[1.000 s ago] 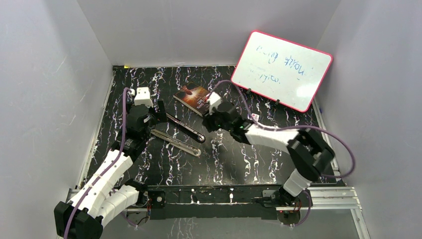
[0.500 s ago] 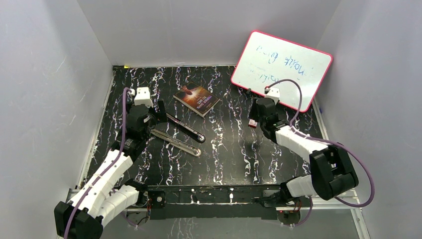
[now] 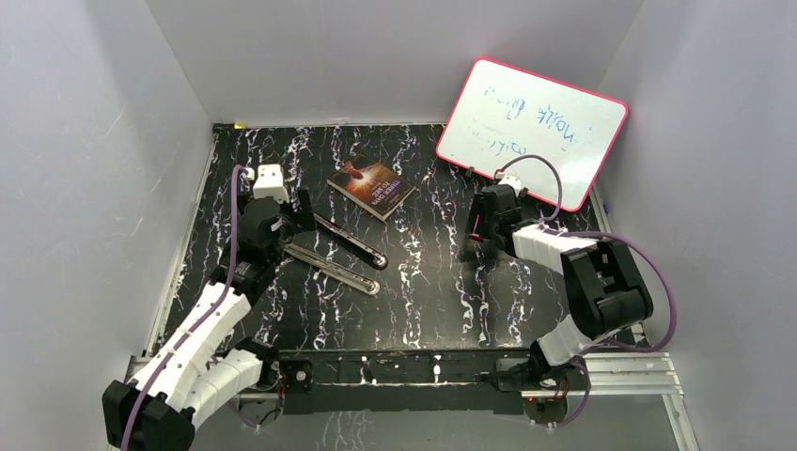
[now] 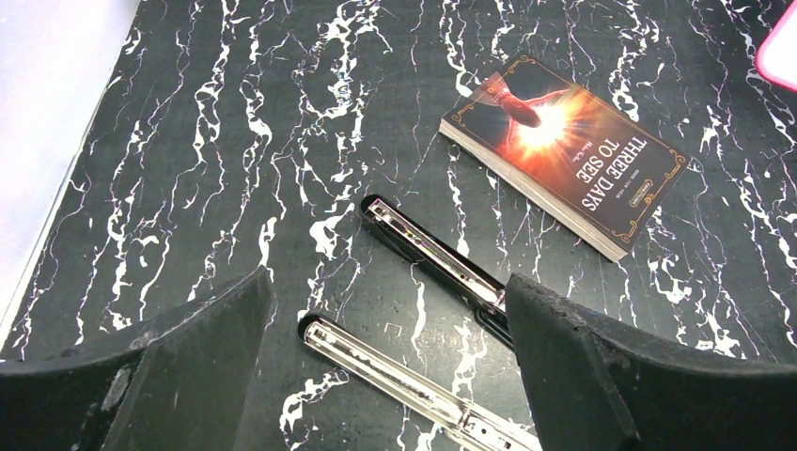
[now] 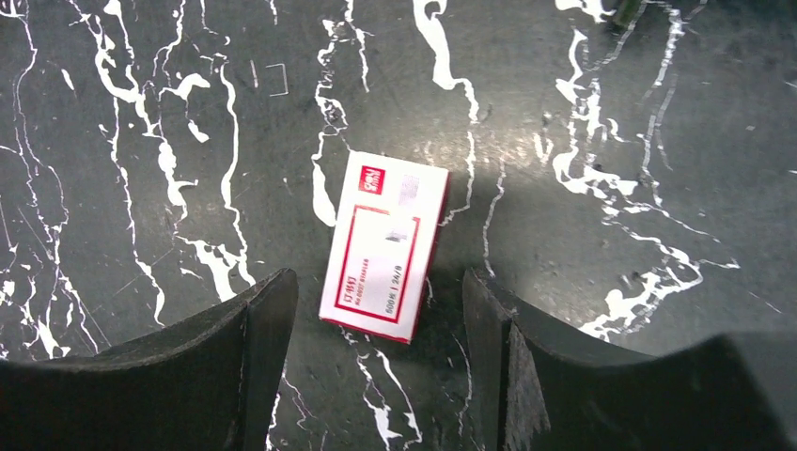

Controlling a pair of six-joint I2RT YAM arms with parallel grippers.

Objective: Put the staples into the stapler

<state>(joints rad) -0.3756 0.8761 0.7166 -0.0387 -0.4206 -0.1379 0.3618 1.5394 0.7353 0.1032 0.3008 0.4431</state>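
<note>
The stapler lies opened flat on the black marbled table as two long bars: a silver magazine channel (image 4: 414, 381) and a black arm (image 4: 432, 256); it also shows in the top view (image 3: 343, 256). My left gripper (image 4: 385, 310) is open and empty just above it, the jaws standing either side of the bars. The closed white-and-red staple box (image 5: 385, 246) lies flat on the table. My right gripper (image 5: 376, 310) is open and empty above the box's near end, not touching it. The staple strips are hidden inside the box.
A paperback book (image 4: 573, 155) lies beyond the stapler. A pink-framed whiteboard (image 3: 531, 132) leans at the back right, just behind my right gripper (image 3: 476, 230). Single loose staples lie on the table (image 5: 274, 80), one between the stapler bars (image 4: 392, 329). Grey walls enclose the table.
My right arm has swung from beside the book and stapler over to the right and now hovers over the staple box. The left arm and stapler have not moved.
</note>
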